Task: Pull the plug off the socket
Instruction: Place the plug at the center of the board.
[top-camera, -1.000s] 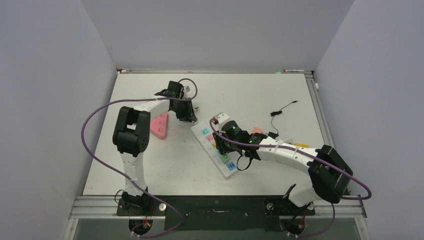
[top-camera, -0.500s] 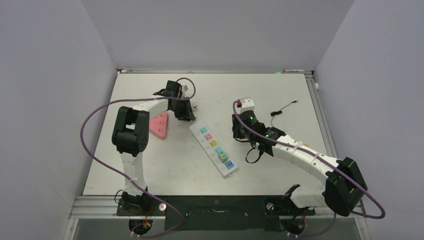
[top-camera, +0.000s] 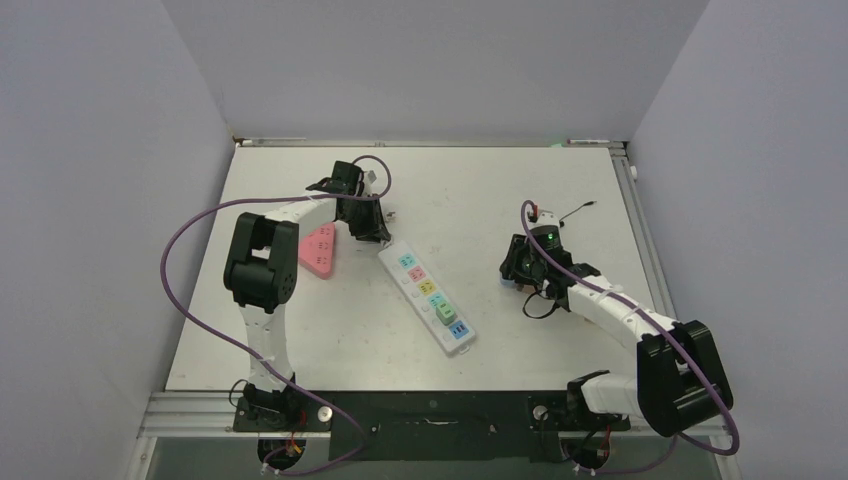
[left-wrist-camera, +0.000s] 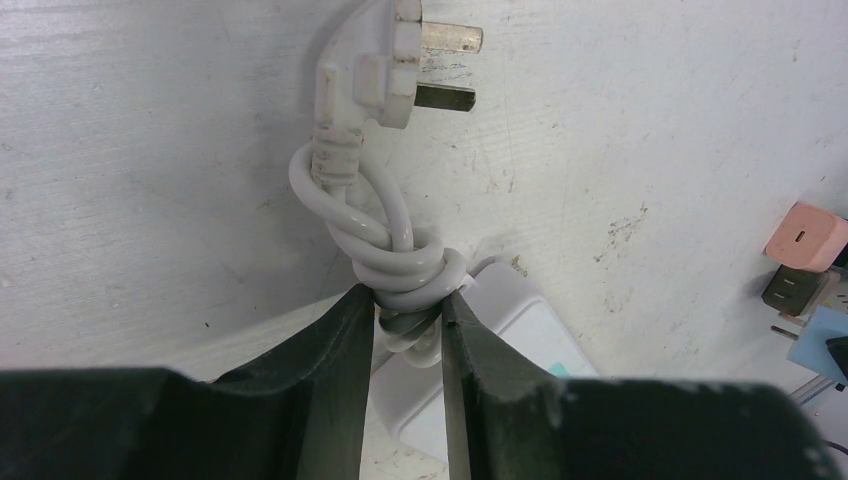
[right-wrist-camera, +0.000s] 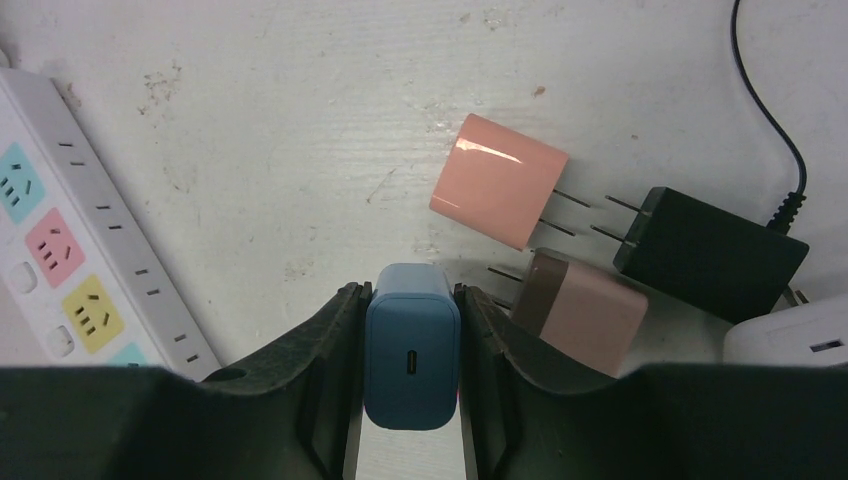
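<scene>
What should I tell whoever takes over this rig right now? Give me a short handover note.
left gripper: shut on the bundled white cord at the far end of the power strip, apparently steadying it.
right gripper: shut on the blue charger.
Position: the blue charger is away from the strip, to its right, beside the pink charger, brown charger and black adapter.
Done: plug is out of the socket.
Left: probably set the blue charger down, open both grippers, and withdraw.

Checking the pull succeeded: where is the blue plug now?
Right wrist view: blue plug clamped in the right gripper, off the power strip, beside the brown charger.
</scene>
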